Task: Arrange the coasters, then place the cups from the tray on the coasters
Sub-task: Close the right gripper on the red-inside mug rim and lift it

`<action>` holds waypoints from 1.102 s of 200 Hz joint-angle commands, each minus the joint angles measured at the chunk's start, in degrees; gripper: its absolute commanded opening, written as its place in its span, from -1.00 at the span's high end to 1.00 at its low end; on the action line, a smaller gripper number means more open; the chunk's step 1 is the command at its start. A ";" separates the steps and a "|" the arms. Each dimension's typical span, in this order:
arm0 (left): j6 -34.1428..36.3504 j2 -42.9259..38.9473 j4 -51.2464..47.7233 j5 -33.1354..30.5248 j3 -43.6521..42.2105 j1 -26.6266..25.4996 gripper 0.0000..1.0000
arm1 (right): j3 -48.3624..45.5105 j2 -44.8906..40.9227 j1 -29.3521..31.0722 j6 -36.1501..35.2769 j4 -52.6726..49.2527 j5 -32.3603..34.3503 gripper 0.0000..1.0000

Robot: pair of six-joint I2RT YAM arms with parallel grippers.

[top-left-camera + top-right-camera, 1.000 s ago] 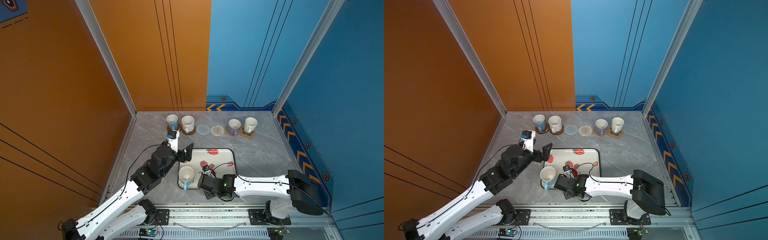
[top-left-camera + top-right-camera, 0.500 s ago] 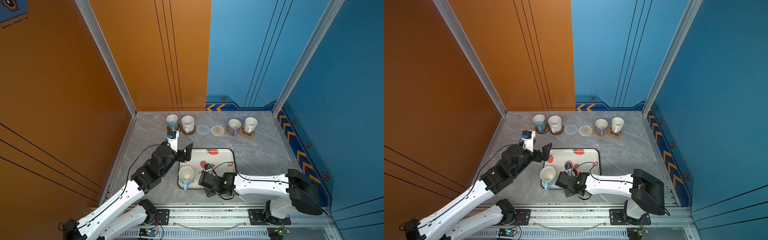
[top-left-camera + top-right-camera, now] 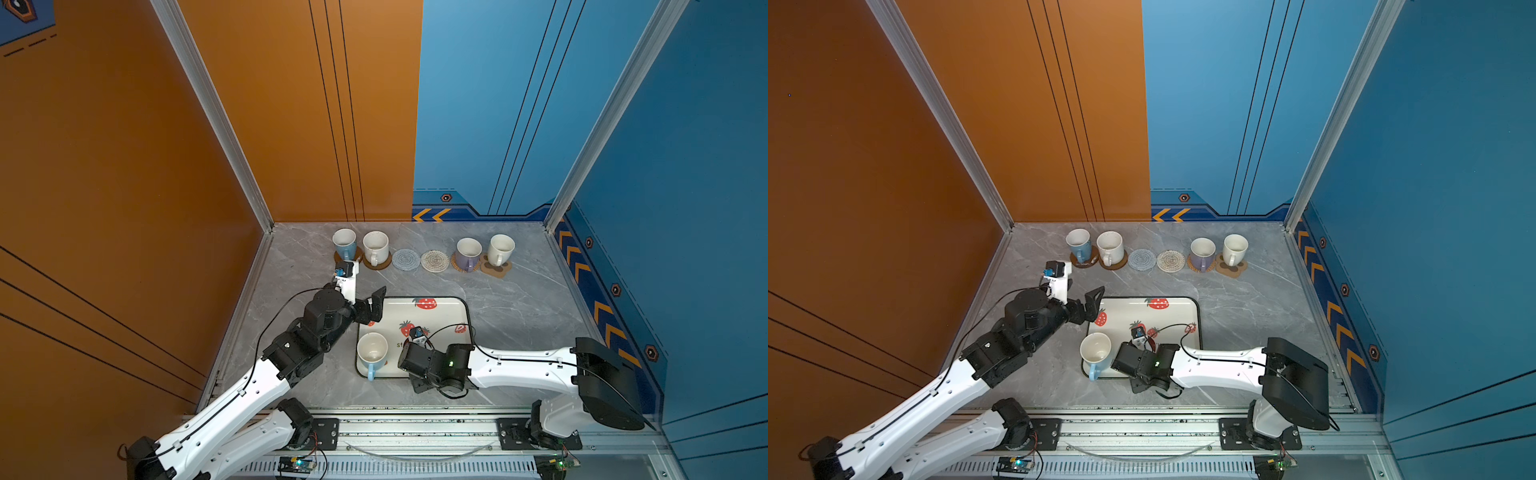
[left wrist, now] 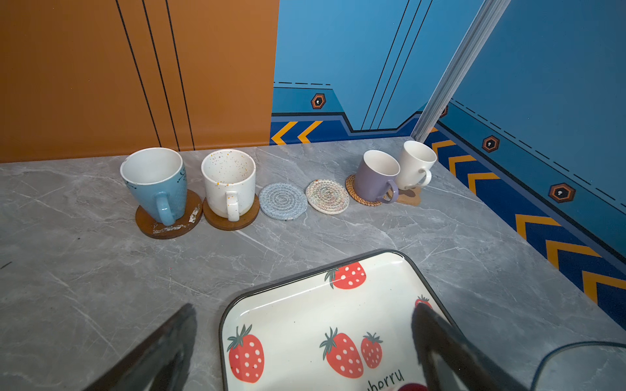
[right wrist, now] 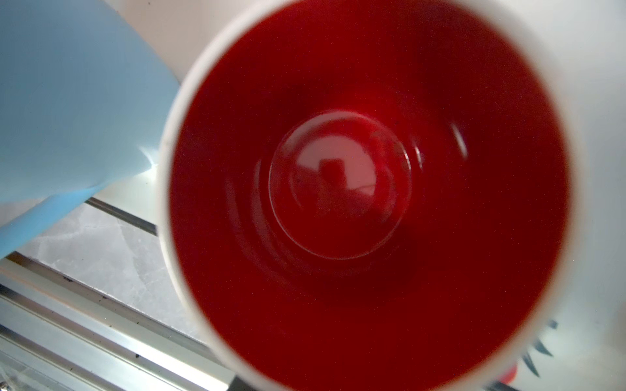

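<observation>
Grey marble tabletop; white cup shows glossy red inside.

Between left jaws: bare corner of the strawberry tray.
Ahead of left jaws: open desk up to the coaster row.
Uncovered ahead: grey woven coaster, cream woven coaster.
Flanking them: speckled white mug, lavender mug.
At right jaws: red-lined mug, with the light blue mug just beside it.

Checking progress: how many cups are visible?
6. On coasters: light blue cup, speckled cup, lavender cup, white cup. On the tray: second blue cup; beside it, red-lined cup, hidden from above.
</observation>
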 commanded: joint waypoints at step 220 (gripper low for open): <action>-0.58 -0.08 0.61 1.37 -0.92 0.99 -0.96 | 0.37 -3.09 -0.39 -2.22 -2.37 3.38 1.00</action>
